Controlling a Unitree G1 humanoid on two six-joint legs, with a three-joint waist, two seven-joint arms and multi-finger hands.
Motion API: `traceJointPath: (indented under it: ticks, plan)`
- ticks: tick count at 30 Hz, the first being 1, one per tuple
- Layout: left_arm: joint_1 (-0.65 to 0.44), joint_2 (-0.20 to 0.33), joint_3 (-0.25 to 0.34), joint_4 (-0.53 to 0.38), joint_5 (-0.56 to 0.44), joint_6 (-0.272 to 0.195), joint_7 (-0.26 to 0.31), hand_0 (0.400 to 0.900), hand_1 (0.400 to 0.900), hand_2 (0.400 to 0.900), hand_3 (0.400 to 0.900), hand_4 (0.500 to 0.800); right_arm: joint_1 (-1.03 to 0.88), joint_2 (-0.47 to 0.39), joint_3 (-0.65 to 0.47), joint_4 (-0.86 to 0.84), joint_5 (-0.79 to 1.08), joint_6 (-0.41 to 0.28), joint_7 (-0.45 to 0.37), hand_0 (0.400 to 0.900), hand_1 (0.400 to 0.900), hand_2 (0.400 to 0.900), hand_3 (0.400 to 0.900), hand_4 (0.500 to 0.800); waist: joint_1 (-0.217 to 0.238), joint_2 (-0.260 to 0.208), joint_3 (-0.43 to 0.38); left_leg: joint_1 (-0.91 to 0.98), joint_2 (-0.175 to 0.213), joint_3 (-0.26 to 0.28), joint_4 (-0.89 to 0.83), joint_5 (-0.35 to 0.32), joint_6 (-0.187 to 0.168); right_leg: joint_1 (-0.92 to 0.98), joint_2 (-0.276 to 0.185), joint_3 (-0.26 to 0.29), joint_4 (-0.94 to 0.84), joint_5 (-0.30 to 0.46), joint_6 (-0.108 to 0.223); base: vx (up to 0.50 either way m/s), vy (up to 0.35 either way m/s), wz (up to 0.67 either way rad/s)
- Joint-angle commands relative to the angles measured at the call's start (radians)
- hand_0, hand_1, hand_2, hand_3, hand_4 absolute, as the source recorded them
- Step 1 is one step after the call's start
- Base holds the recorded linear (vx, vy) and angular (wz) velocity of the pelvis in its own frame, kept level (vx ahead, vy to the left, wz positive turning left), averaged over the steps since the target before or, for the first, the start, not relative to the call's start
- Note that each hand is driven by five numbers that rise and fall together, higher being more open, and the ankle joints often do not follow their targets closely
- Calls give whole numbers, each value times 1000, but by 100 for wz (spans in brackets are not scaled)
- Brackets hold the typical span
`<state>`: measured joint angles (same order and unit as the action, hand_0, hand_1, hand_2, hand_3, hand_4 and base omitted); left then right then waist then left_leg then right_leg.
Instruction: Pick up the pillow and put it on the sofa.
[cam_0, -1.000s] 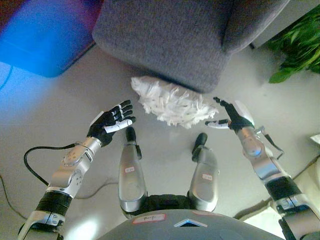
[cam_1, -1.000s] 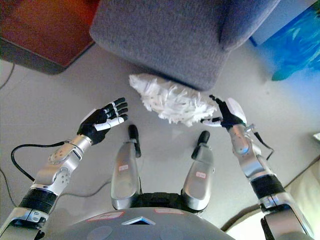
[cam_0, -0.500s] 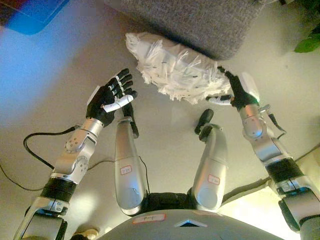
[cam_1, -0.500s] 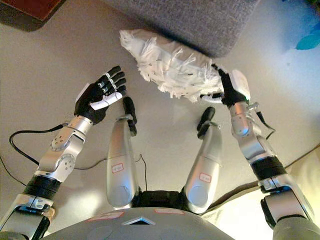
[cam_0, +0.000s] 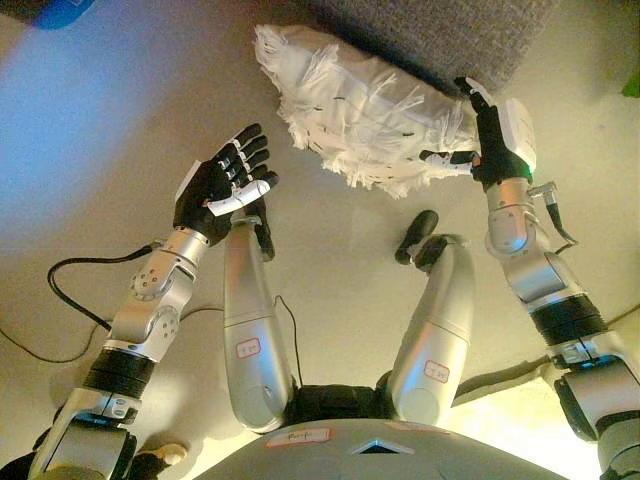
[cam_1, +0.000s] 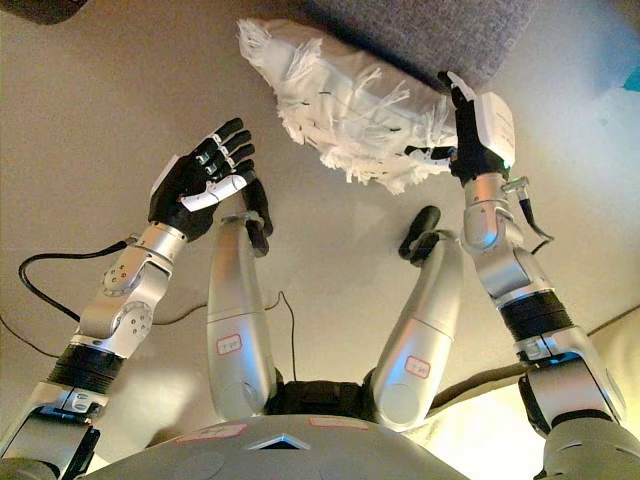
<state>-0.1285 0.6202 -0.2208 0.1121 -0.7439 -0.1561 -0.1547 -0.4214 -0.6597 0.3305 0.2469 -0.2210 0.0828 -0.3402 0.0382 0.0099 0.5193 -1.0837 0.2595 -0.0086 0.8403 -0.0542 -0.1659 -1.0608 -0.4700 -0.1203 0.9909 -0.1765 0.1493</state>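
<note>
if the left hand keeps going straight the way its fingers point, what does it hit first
Probably the pillow: the left hand is open, fingers aimed up and right at its fringed left end, with bare floor between. Depth is unclear, so it could pass just short.

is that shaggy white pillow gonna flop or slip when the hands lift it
The pillow looks soft and puffy, so it will probably sag between the hands rather than stay stiff. Its loose shaggy fringe may give the fingers some purchase, so slipping seems unlikely. Only the right hand is at its end; the left hand is apart from it, open, so one-sided lifting would likely let it droop.
</note>
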Motion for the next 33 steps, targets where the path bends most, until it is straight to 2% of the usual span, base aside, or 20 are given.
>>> traceJointPath:
  ticks: [1, 6, 15, 22, 27, 32, 33]
  plan:
    - [-16, -13, -10, -110, -11, -87, -38, 900, 900, 900, 900, 800, -59, -23, -36, -6, 14, -11, -20, 900, 900, 900, 900, 800, 15, 36, -12, 26, 40, -14, 104, -163, 27, -41, -12, 17, -31, 78, 32, -8, 11, 5]
    - [-41, -10, -25, -111, -8, -96, -37, 900, 900, 900, 900, 800, -130, -15, -12, 69, 24, -7, -18, 900, 900, 900, 900, 800, 30, 38, -2, -3, 30, -26, 165, -184, 36, -76, -15, 18, 37, 55, 24, 5, 11, 7]
    - [-62, -22, -38, -124, -16, -71, -44, 900, 900, 900, 900, 800, -229, -9, 14, 163, 43, 26, -3, 900, 900, 900, 900, 800, 53, 52, -3, -51, 15, -48, 303, -244, 42, -136, -37, 49, 178, -12, 17, 60, 23, 12]
    - [-69, -28, -51, -127, -29, -58, -65, 900, 900, 900, 900, 800, -318, -1, 47, 309, 51, 84, 3, 900, 900, 900, 900, 800, 81, 65, -10, -85, 7, -74, 407, -285, 37, -170, -57, 70, 286, -76, 11, 54, 31, 13]
    - [-78, -30, -56, -121, -29, -34, -78, 900, 900, 900, 900, 800, -363, 17, 85, 417, 90, 248, 137, 900, 900, 900, 900, 800, 99, 72, -13, -95, 4, -90, 448, -301, 29, -181, -73, 91, 343, -111, 8, 34, 0, 16]
    - [-86, -38, -61, -122, -21, -10, -86, 900, 900, 900, 900, 800, -410, 40, 120, 497, 142, 365, 230, 900, 900, 900, 900, 800, 113, 74, -14, -91, -5, -98, 454, -300, 20, -182, -80, 97, 353, -113, 6, 20, -5, 10]
    - [-88, -40, -61, -123, -18, -3, -87, 900, 900, 900, 900, 800, -419, 47, 124, 509, 141, 380, 247, 875, 875, 875, 875, 785, 116, 74, -14, -91, -7, -100, 456, -299, 18, -182, -79, 97, 353, -112, 5, 3, -18, 6]
